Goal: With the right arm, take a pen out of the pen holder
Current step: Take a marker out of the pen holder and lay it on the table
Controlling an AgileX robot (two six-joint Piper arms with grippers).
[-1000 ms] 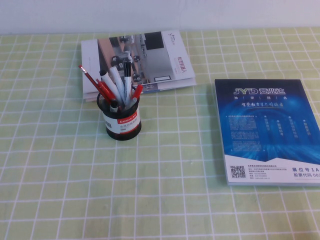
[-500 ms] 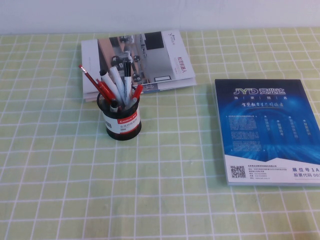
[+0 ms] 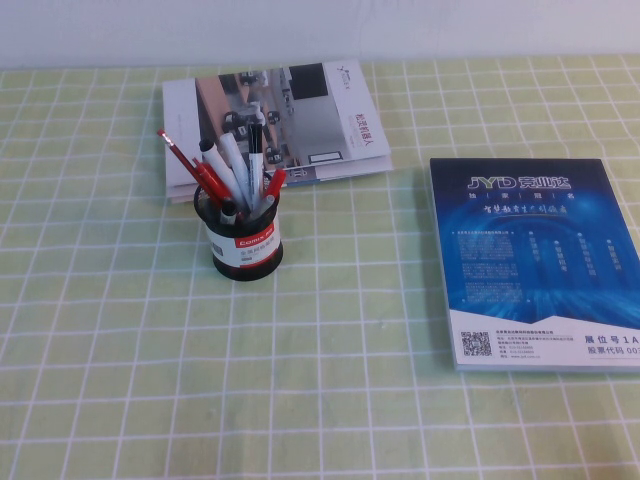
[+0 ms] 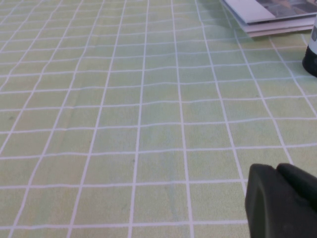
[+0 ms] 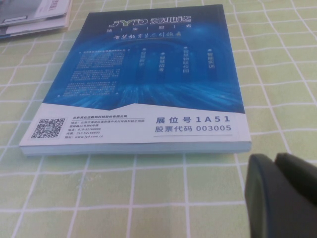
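- Pen holder (image 3: 246, 250), full of pens (image 3: 236, 172), stands well apart from both grippers.
- Right gripper (image 5: 275, 161), clenched empty, beside JYD booklet (image 5: 143, 74).
- Left gripper (image 4: 277, 171), clenched, above tablecloth (image 4: 148, 124).

The pen holder (image 3: 246, 248), a round black mesh cup with a white label banded in red, stands upright at 9 o'clock from the middle of the tablecloth (image 3: 330, 380). It is full of pens (image 3: 232, 165): white-barrelled markers with black caps, red-capped ones, and 1 thin red pen (image 3: 180, 157) leaning out toward 10 o'clock.
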